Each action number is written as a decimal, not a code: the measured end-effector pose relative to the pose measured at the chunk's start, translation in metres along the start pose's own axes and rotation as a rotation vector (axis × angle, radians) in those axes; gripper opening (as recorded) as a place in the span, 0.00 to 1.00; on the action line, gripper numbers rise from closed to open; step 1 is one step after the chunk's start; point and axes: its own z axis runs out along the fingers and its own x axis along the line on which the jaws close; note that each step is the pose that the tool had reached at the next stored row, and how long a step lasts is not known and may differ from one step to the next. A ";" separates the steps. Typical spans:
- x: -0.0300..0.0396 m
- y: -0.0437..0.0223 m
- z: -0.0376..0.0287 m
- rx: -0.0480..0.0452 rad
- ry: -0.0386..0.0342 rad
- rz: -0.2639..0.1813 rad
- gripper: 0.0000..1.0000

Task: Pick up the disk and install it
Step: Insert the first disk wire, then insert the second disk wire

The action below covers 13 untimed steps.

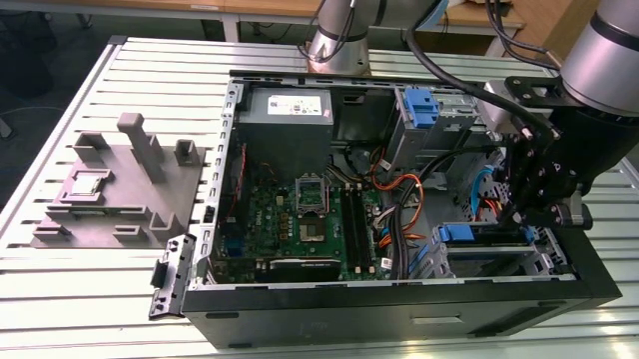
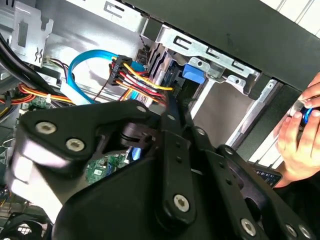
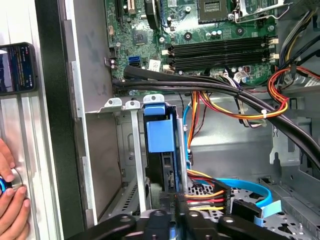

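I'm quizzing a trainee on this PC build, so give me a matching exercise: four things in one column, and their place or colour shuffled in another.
1. disk
2. motherboard
3. power supply box
4. hand

A. green
B. outside the case
C. in the drive bay
D. grey metal

Pairs: 1-C, 2-A, 3-D, 4-B

A silver-grey tube arm (image 1: 611, 56) is showing at the upper right of the exterior view, trailing black cables (image 1: 439, 63) and carrying a matte black claw (image 1: 544, 196) studded with silver screws (image 2: 180, 202).
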 end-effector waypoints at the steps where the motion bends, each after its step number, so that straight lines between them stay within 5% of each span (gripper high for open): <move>1: 0.0000 0.0000 -0.0001 -0.0006 0.0000 0.000 0.16; 2: 0.0000 0.0000 -0.0001 -0.0007 0.0001 0.000 0.10; 13: 0.0000 0.0000 -0.0001 -0.0012 -0.0016 0.000 0.10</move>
